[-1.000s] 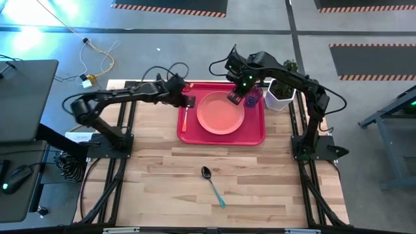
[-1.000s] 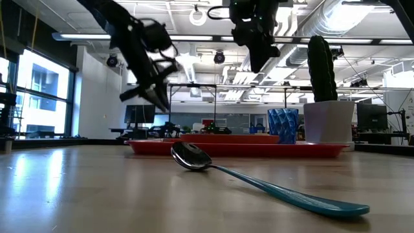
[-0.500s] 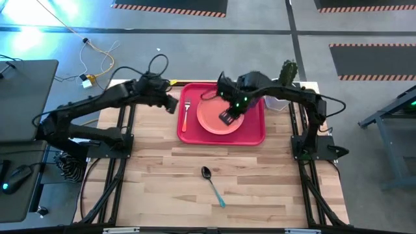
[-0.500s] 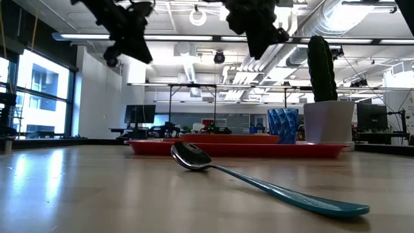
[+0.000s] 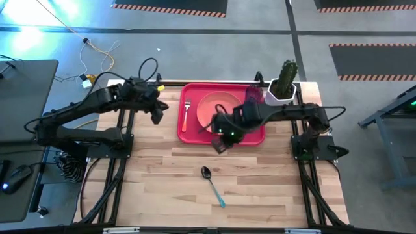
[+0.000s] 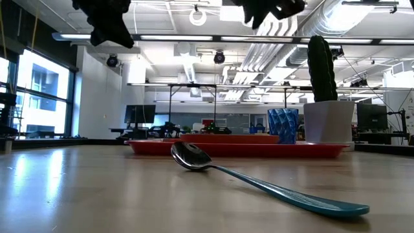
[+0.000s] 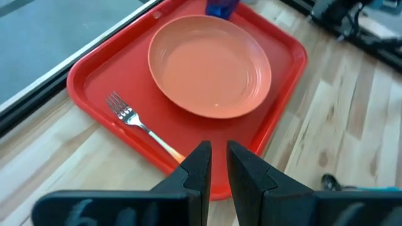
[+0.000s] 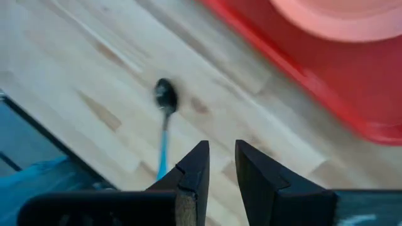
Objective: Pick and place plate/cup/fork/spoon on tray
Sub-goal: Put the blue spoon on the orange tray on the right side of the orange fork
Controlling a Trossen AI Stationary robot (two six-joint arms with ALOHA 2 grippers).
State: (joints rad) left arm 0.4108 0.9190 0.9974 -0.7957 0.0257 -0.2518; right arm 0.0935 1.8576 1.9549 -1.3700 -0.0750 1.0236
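The red tray [image 5: 257, 133] lies at the table's far middle. On it rest the salmon-pink plate [image 5: 218, 107], the fork [image 5: 185, 116] with its orange-red handle, left of the plate, and the blue-purple cup [image 5: 253, 95], upright at the far right corner. The spoon [image 5: 212, 184] lies flat on the bare wood nearer the front, its bowl toward the tray. My left gripper [image 5: 158, 114] hangs left of the tray, its fingers nearly together and empty. My right gripper [image 5: 221, 140] hangs over the tray's near rim, fingers nearly together and empty, the spoon [image 8: 166, 100] ahead of it.
A white pot with a green cactus [image 5: 282, 84] stands just off the tray's far right corner. Bare wood lies around the spoon and toward the front edge. In the low view both grippers, left [image 6: 107, 22] and right [image 6: 265, 10], are high above the table.
My left gripper has drawn back from the tray's left part toward the table's left edge and risen. My right gripper has left the cup at the tray's far right and swung over the plate toward the near edge. Cup, fork and plate have stayed on the tray.
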